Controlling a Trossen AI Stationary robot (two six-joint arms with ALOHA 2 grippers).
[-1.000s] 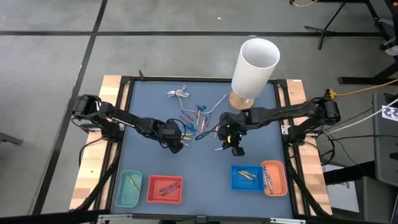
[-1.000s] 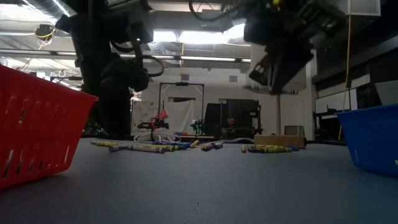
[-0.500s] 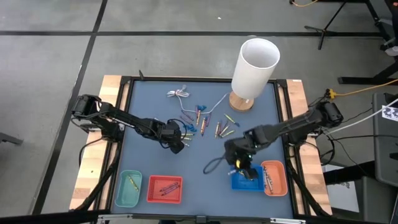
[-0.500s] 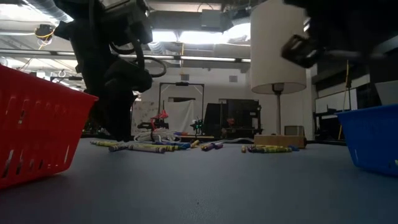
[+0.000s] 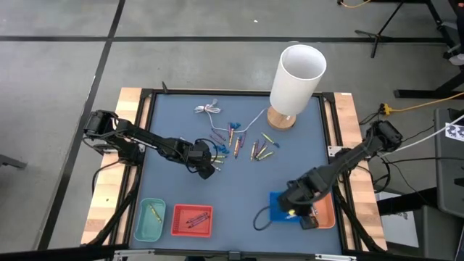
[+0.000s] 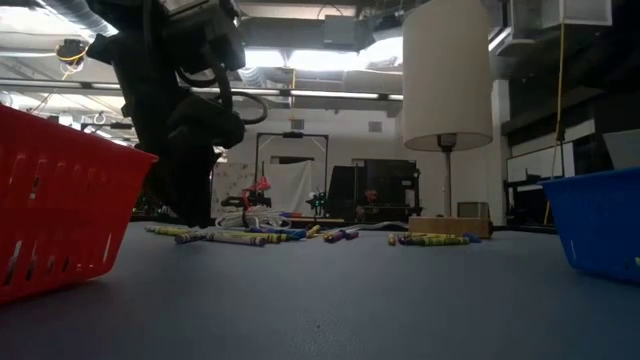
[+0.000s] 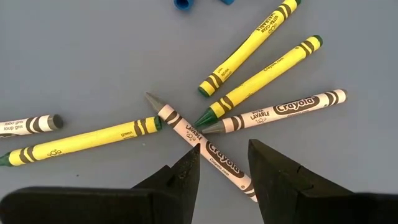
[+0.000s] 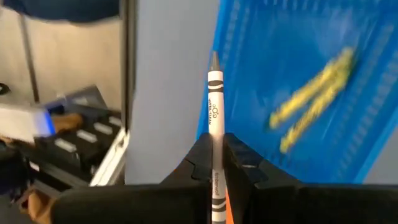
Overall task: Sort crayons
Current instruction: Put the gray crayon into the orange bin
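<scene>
Several crayons (image 5: 221,145) lie loose on the blue mat, in yellow, purple and grey-white. My left gripper (image 5: 206,161) stands open low over the left cluster. Its fingers (image 7: 186,174) stand on either side of a grey-white crayon (image 7: 186,127) that lies flat among yellow ones (image 7: 261,78). My right gripper (image 5: 296,212) hovers over the blue tray (image 5: 279,203), shut on another grey-white crayon (image 8: 214,106). Two yellow crayons (image 8: 311,102) lie in that tray (image 8: 348,143). My right gripper pinches the grey-white crayon's lower part (image 8: 214,163) between its two fingers. The crayon runs along the fingers, its grey tip (image 8: 214,59) sticking out ahead of them. The fingers slant down from above. The crayon is lifted clear, above the blue tray's edge.
An orange tray (image 5: 322,209) stands right beside the blue one; a red tray (image 5: 192,221) and a teal tray (image 5: 150,220) stand near the front left. A white lamp (image 5: 297,72) on a wooden base stands at the back right, and a thin white cable (image 5: 209,109) lies at the back.
My right gripper has swung from the crayon pile in the middle toward the table's near right corner, turning as it went. It carries the grey-white crayon and now hangs over the blue tray.
</scene>
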